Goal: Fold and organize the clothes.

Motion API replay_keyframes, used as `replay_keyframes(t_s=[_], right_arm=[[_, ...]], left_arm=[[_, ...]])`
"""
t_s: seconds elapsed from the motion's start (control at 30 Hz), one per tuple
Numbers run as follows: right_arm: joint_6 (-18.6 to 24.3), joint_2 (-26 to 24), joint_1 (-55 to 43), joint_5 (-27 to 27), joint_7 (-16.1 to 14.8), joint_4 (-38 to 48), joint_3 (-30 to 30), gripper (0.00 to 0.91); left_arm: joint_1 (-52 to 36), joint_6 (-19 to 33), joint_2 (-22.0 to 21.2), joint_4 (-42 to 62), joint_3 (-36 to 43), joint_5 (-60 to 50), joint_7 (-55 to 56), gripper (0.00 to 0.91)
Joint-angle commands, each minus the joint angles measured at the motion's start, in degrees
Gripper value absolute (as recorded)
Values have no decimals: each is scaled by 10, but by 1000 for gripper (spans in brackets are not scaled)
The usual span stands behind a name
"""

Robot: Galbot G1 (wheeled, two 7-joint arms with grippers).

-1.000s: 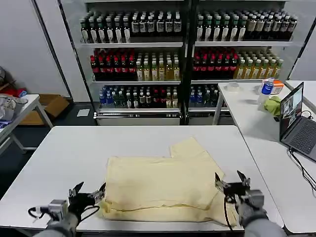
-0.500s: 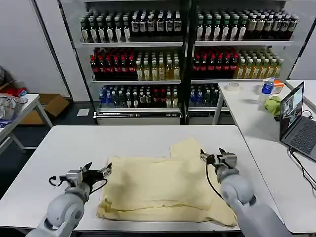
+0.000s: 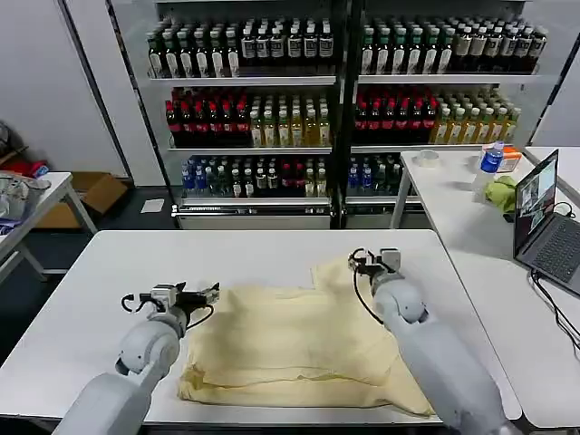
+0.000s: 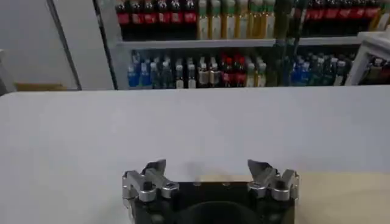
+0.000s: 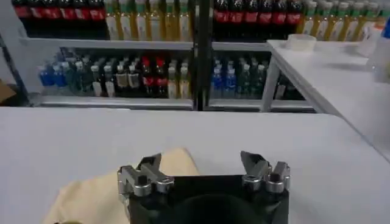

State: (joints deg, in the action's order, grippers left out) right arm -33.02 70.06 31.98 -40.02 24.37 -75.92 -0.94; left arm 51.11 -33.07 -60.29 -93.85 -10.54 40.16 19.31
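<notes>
left gripper (image 3: 210, 292) spread open and empty, hovering beside the t-shirt's (image 3: 299, 340) far-left corner. shirt lying flat on the white table (image 3: 109, 272), long axis crosswise, stretching rightward from that claw. right gripper (image 3: 361, 263) likewise open and empty, over the far-right sleeve, about equally near.

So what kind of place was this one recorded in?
Probably a lab or demo room dressed as a shop: drink-bottle shelves fill the back wall, white tables stand before them, and a laptop sits on the side table.
</notes>
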Motion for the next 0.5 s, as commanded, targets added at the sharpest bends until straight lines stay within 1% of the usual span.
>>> replay_keyframes(t_s=[0.03,0.3,0.33,0.37,0.4,0.43,0.47,0.5], right_arm=[[0,22,-38,-3,0,68,14,907],[-1,33,-41,-2,-6,91,8,907],[-1,35,-42,-2,-7,96,7,907],[-1,37,-43,-1,-7,101,7,907],[0,37,-44,-1,-8,105,7,907],[-1,38,-43,-1,-9,108,7,887],[-1,39,-44,-2,-10,112,7,685],[-1,39,-44,-2,-10,113,7,443]], left_arm=[[-37,-1,-10,44,28,2,0,907],[-27,0,-9,45,26,4,-3,907],[-26,0,-9,46,25,4,-3,867],[-25,0,-10,46,25,4,-3,756],[-23,0,-10,45,24,4,-3,615],[-21,0,-10,43,24,4,-3,343],[-18,0,-10,42,23,4,-4,242],[-16,0,-9,40,23,4,-5,91]])
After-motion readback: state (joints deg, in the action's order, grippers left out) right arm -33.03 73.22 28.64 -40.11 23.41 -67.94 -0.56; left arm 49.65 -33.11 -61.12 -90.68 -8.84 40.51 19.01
